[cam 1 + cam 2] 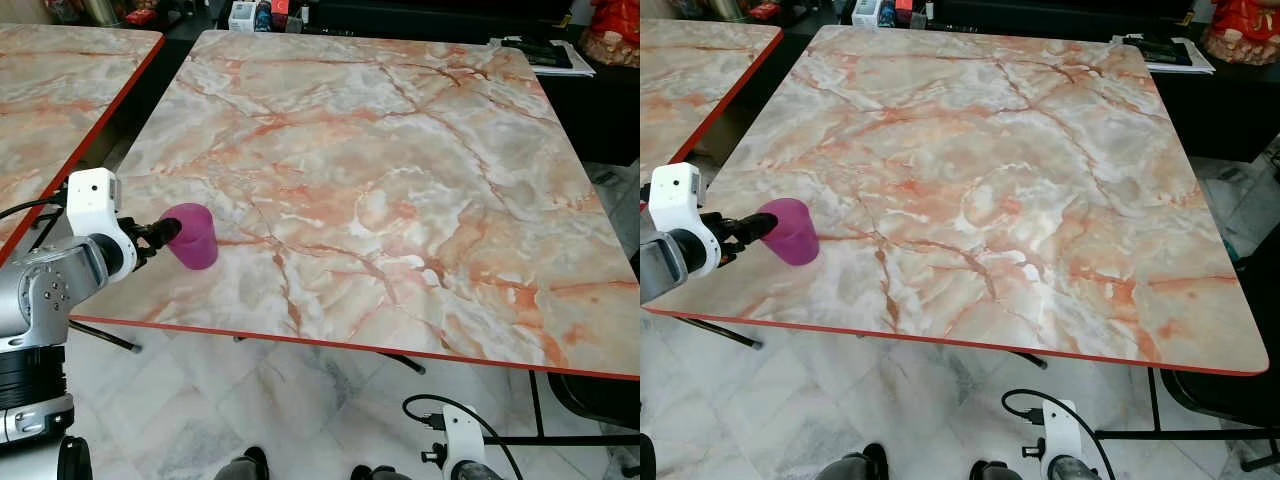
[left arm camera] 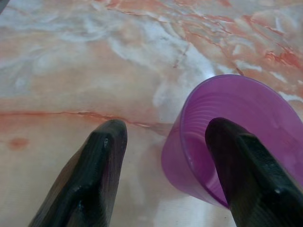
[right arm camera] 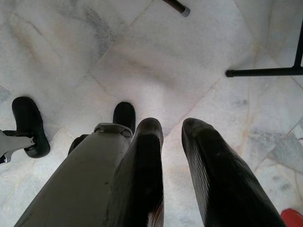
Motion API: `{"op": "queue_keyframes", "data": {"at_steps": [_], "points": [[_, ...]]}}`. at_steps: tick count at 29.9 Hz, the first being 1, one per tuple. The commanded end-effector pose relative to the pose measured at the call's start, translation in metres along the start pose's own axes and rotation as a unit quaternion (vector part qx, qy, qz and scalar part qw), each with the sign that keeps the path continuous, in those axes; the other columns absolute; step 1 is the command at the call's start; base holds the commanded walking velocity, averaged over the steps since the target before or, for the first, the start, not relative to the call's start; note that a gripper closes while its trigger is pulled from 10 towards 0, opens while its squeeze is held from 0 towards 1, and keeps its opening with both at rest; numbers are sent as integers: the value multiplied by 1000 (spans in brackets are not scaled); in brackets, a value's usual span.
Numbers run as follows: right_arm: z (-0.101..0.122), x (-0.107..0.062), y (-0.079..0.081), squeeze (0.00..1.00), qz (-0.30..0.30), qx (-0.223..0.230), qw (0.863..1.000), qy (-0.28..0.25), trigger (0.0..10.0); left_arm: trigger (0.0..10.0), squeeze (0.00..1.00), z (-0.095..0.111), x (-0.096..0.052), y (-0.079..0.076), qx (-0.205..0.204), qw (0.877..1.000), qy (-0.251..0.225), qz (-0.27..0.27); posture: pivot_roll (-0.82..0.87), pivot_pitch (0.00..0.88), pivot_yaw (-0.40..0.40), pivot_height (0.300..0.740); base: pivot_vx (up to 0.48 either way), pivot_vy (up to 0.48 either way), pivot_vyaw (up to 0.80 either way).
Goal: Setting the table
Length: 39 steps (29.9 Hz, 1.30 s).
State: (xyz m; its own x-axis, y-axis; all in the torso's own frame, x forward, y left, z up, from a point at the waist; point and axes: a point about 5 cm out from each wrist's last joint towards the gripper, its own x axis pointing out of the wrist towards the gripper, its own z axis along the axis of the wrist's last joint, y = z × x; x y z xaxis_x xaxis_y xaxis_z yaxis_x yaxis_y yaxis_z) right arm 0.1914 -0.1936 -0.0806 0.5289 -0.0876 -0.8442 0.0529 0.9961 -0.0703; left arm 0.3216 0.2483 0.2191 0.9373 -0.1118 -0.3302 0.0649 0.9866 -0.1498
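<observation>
the purple cup (image 1: pixel 192 236) is standing upright near the front left corner of the marble surface (image 1: pixel 400 170). the left gripper (image 2: pixel 163 137) is reaching in from the left, jaws apart, one finger (image 2: pixel 241 165) inside the cup's rim and the other outside over the marble. the right gripper (image 3: pixel 173 130) is hanging over the floor (image 3: pixel 142 56), jaws slightly apart

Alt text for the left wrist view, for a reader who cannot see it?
The left pincer straddles the wall of a purple plastic cup, one black finger inside it and one outside, above a marble-patterned table veined in orange and white.
</observation>
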Motion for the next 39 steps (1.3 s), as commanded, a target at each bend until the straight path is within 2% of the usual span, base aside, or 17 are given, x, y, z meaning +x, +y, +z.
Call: {"op": "queue_keyframes", "data": {"at_steps": [1,2,3,4,5,6,7,34,39], "points": [[-7,-1,-2,0,-5,10,1000,9,10000,706,0,-2,1,-1,3,1000,3,-2,52,177,-36,736,0,0,0],[-7,-1,-2,0,-5,10,1000,9,10000,706,0,-2,1,-1,3,1000,3,-2,52,177,-36,736,0,0,0],[-7,-1,-2,0,-5,10,1000,9,10000,9804,0,-2,1,-2,2,1000,3,-2,52,177,-36,736,0,0,0],[-7,-1,-2,0,-5,10,1000,9,10000,9804,0,-2,1,-2,2,1000,3,-2,52,177,-36,736,0,0,0],[-7,-1,-2,0,-5,10,1000,9,10000,8902,0,-2,2,-3,3,1000,4,-7,55,179,-38,736,0,0,0],[-7,-1,-2,0,-5,10,1000,9,10000,4039,0,-2,2,-4,3,1000,4,-8,55,181,-38,736,0,0,0],[-7,-1,-1,0,-5,10,1000,9,10000,0,0,-2,2,-3,3,1000,3,-7,53,182,-38,736,0,0,0],[-6,-1,-1,0,-5,9,1000,9,10000,0,0,-3,1,-7,8,1000,2,-14,59,181,-40,736,0,0,0],[-7,-1,-2,0,-6,10,1000,9,10000,0,0,-4,3,-7,6,1000,-22,-5,59,177,-44,736,0,0,0]]}}
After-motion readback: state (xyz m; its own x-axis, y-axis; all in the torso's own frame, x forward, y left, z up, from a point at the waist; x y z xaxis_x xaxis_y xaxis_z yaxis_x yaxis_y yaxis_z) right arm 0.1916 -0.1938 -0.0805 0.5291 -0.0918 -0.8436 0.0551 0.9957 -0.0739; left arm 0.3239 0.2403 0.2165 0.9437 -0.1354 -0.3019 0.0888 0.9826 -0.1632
